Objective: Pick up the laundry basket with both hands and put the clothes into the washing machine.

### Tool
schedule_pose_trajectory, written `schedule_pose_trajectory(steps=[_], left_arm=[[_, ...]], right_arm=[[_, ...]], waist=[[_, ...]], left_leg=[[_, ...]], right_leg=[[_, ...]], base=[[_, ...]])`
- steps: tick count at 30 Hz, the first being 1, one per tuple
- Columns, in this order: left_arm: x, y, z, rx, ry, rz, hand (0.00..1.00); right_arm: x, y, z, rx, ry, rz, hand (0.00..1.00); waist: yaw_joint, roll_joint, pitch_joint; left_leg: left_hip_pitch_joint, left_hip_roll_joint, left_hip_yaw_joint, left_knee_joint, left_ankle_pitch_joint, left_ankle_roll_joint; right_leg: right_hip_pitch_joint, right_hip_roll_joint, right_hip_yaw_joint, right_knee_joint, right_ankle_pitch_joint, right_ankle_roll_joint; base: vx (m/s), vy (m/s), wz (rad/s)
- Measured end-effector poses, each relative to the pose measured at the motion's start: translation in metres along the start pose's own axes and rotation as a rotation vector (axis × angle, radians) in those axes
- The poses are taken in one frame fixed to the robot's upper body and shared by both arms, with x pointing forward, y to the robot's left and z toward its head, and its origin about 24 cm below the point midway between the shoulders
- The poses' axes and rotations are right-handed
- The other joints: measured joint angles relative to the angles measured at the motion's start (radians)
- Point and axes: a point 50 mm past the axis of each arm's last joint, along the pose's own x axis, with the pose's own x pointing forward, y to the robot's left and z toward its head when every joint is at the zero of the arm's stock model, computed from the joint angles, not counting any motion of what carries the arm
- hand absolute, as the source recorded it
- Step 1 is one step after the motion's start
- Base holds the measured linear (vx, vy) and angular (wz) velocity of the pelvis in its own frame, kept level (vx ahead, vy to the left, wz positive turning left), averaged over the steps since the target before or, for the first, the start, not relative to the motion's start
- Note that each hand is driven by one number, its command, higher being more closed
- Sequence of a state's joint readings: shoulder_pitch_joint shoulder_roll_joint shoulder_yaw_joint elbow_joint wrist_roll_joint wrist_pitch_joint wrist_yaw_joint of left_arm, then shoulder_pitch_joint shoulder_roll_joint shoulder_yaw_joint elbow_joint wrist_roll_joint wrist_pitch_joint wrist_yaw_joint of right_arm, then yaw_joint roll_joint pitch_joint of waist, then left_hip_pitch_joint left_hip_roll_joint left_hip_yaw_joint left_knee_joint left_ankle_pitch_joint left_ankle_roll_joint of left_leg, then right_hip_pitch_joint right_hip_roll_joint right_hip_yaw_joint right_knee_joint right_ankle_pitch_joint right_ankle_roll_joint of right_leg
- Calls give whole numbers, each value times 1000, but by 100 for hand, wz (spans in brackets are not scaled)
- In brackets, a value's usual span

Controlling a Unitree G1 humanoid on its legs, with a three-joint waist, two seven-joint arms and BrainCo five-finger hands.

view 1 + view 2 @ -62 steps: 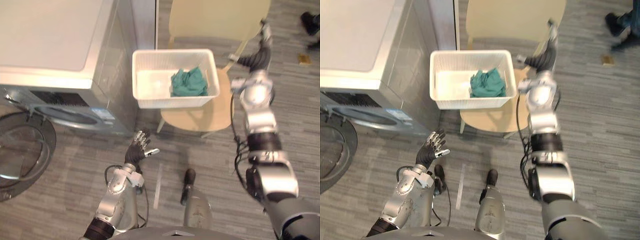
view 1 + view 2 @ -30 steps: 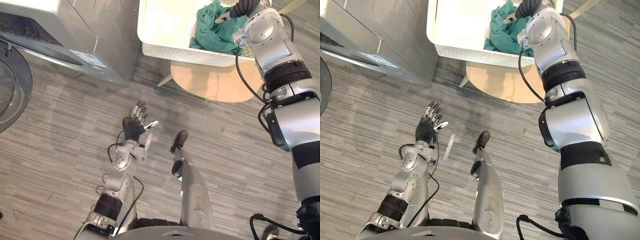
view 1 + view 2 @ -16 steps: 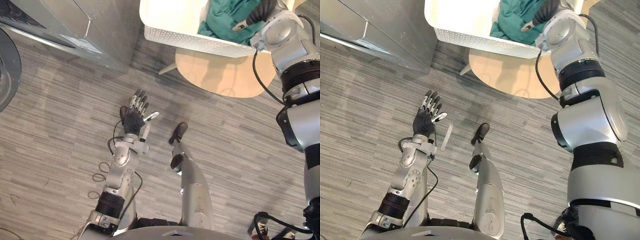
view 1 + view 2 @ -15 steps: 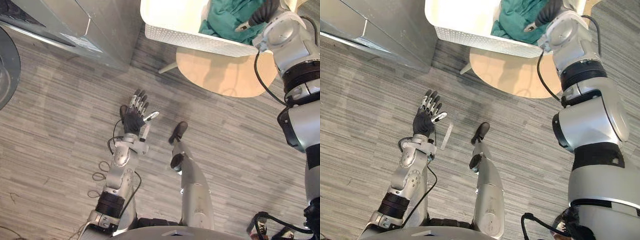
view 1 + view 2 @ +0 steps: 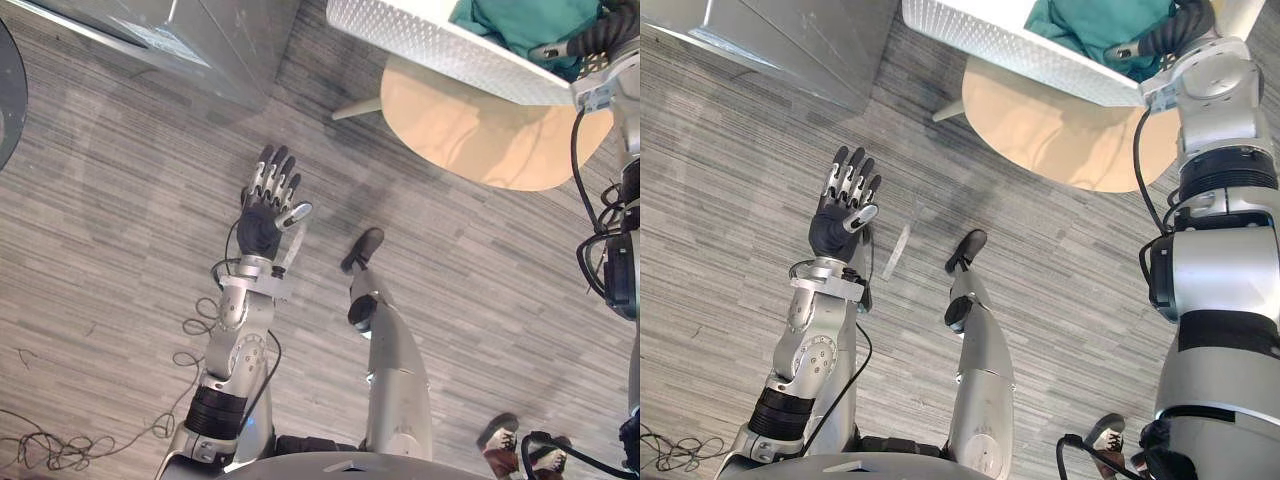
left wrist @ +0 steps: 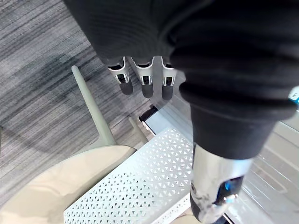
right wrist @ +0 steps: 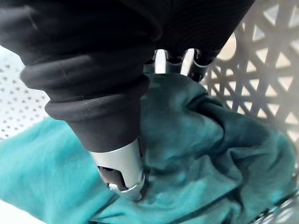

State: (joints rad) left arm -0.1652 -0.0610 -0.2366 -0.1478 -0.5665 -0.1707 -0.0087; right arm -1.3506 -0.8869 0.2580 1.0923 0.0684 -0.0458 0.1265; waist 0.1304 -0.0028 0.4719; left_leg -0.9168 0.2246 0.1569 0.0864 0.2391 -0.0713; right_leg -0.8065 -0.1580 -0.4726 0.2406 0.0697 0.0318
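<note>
The white perforated laundry basket (image 5: pixel 440 45) stands on a pale wooden chair seat (image 5: pixel 470 120) at the top of the eye views. A teal cloth (image 5: pixel 1090 25) lies inside it. My right hand (image 5: pixel 1170 35) reaches into the basket from the right. In the right wrist view its thumb (image 7: pixel 119 163) rests on the teal cloth (image 7: pixel 196 154) and its fingers (image 7: pixel 201 65) are closing behind the bunched cloth, with the cloth between them and the thumb. My left hand (image 5: pixel 265 210) hovers open above the floor, well short of the basket (image 6: pixel 140 182).
The grey washing machine (image 5: pixel 200 40) stands at the upper left, next to the chair. A chair leg (image 6: pixel 93 112) slants down to the grey plank floor. A person's shoes (image 5: pixel 500 440) show at the lower right.
The camera has tipped down, so basket and washer have slid toward the top edge. My left hand has reached a little forward. The right hand stays in the basket on the cloth.
</note>
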Motion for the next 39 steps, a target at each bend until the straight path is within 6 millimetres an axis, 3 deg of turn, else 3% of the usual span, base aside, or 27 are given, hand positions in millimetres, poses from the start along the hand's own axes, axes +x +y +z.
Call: schedule_pose_trajectory(steps=[10, 20, 24, 28, 39], left_arm=[[1, -1, 0, -20, -2, -16, 0], [11, -9, 6, -32, -43, -11, 0], [12, -9, 6, -33, -45, 4, 0], [12, -11, 8, -38, -62, 10, 0], [17, -14, 11, -15, -66, -34, 0]], right_arm=[[-2, -4, -2, 61, -7, 32, 100], [-4, 34, -9, -99, -21, -71, 100], [-8, 37, 7, -176, -114, -147, 100], [-17, 33, 33, -126, -259, -246, 100], [-27, 27, 53, 2, -373, -358, 100]], waist=[[18, 1, -4], [20, 2, -5], [1, 2, -5], [-4, 2, -5], [-21, 1, -5]], left_leg=[[-29, 24, 43, 62, -1, 11], [28, 50, 54, 119, -29, 11], [66, 43, 54, 96, -22, 14], [112, 35, 57, 78, -6, 15], [187, 12, 64, 12, 22, 9]], right_leg=[[-24, 0, 25, 22, -1, 2], [15, 5, 48, 86, -31, -10], [45, -1, 45, 89, -36, -3], [81, -9, 43, 97, -37, -4], [116, -21, 54, 115, -53, -1]], base=[[5, -20, -5], [-32, -75, -4], [-27, -87, 7], [8, -81, 9], [18, -93, 4]])
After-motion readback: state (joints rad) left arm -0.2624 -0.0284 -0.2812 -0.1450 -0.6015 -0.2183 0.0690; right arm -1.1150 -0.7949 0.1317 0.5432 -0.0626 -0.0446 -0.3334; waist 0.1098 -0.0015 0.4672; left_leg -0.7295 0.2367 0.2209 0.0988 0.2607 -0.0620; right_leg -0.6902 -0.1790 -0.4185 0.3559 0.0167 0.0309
